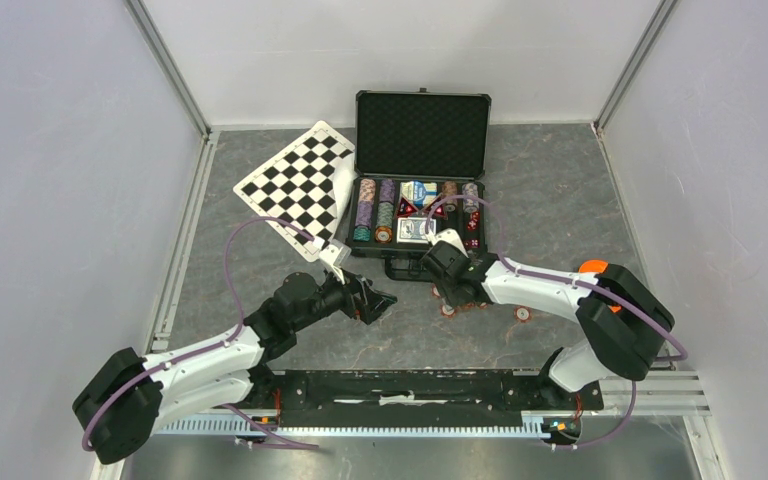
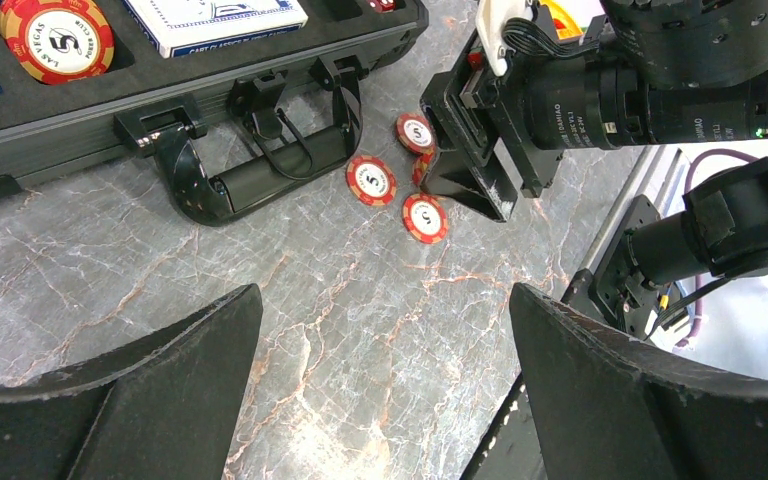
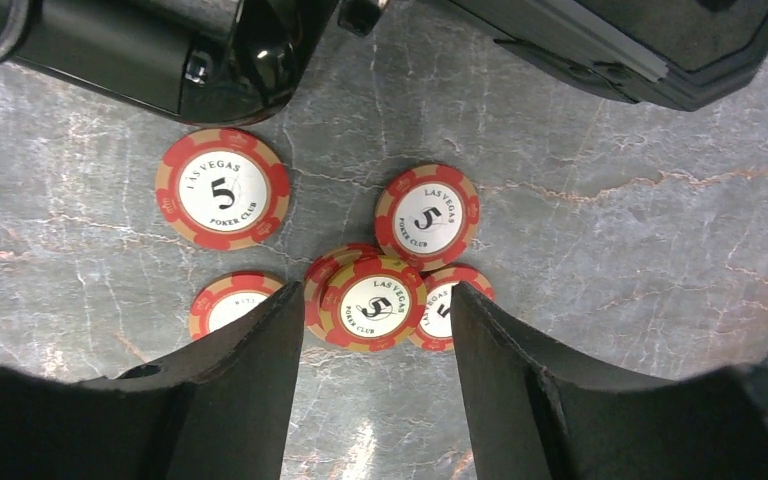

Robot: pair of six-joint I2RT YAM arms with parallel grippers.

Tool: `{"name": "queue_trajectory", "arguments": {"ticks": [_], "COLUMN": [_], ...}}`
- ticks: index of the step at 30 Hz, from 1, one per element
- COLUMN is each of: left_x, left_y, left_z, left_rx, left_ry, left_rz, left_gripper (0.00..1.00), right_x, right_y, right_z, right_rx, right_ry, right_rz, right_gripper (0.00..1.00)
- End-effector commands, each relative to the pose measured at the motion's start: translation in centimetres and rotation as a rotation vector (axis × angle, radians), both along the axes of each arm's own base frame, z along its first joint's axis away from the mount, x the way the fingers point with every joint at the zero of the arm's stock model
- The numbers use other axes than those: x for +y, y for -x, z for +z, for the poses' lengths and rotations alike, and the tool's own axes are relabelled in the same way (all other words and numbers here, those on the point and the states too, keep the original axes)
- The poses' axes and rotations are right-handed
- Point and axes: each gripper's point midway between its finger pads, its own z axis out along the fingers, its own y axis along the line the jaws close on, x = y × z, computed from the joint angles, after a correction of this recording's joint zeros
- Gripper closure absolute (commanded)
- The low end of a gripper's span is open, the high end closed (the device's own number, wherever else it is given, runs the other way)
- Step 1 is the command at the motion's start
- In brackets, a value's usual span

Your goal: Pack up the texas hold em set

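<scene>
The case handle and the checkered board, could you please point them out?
Black plastic case handle (image 2: 256, 182): left wrist view, middle of grip bar.
Black-and-white checkered board (image 1: 298, 188): top external view, its centre.

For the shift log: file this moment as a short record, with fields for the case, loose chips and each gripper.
case: open, lid up, chip rows and card decks in its foam tray
loose chips: several red ones on the table by the handle
left gripper: open, empty, above the table
right gripper: open, straddling stacked chips
other: checkered board left of the case
</scene>
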Motion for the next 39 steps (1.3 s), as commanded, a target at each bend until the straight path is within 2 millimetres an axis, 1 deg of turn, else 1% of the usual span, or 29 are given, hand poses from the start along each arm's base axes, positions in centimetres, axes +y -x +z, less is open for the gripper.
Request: {"name": "queue_trajectory", "arguments": {"ticks": [1,3,5,8,10,12,14,17,18,20,24,26,30,34,39], "left_x": [-0.3,-0.3,-0.4,-0.4,-0.3,-0.4,-0.4,-0.7,-0.8,-0.9,-0.9,-0.8,-0.8,-1.0,-0.9], "left_y": [-0.1,0.0,0.0,0.0,0.0,0.0,0.1,0.4,0.5,0.5,0.8,0.8,0.9,1.1,1.2], "left_z": [0.9,0.9,0.9,1.0,1.0,1.0,0.9,0.9,0.9,1.0,1.2,1.4,1.5,1.7,1.9], "left_rx": [-0.055,-0.054,-0.053,-0.056,-0.056,-0.055,-0.052,-0.049,-0.046,-0.044,-0.045,-0.050,-0.050,-0.050,-0.056], "left_ry": [0.017,0.018,0.019,0.020,0.020,0.021,0.021,0.025,0.025,0.029,0.042,0.049,0.057,0.062,0.069], "left_rz": [-0.026,-0.027,-0.028,-0.028,-0.028,-0.030,-0.038,-0.061,-0.065,-0.071,-0.076,-0.078,-0.079,-0.092,-0.095], "left_gripper": [0.00,0.00,0.00,0.00,0.00,0.00,0.00,0.00,0.00,0.00,0.00,0.00,0.00,0.00,0.00], "right_x": [-0.4,0.2,1.1,2.0,2.3,1.9,0.8,-2.2,-3.6,-6.1,-10.0,-10.6,-11.6,-13.0,-12.9], "right_y": [-0.6,-0.5,-0.6,-1.0,-1.1,-1.0,-0.6,0.3,0.6,1.1,2.4,3.0,3.4,3.8,3.9], "right_z": [1.2,1.2,1.7,3.0,3.9,4.3,4.1,3.0,2.6,2.3,1.4,1.1,1.3,0.7,0.0], "right_rx": [-0.046,-0.039,-0.045,-0.074,-0.087,-0.093,-0.084,-0.070,-0.070,-0.080,-0.042,0.012,0.057,0.083,0.104], "right_ry": [0.008,-0.019,-0.068,-0.121,-0.144,-0.157,-0.163,-0.168,-0.160,-0.171,-0.182,-0.198,-0.206,-0.178,-0.195], "right_rz": [-0.028,-0.012,0.008,0.025,0.037,0.033,0.014,-0.059,-0.106,-0.202,-0.384,-0.420,-0.473,-0.521,-0.526], "right_gripper": [0.38,0.39,0.39,0.39,0.38,0.38,0.38,0.37,0.35,0.25,0.24,0.24,0.25,0.32,0.36]}}
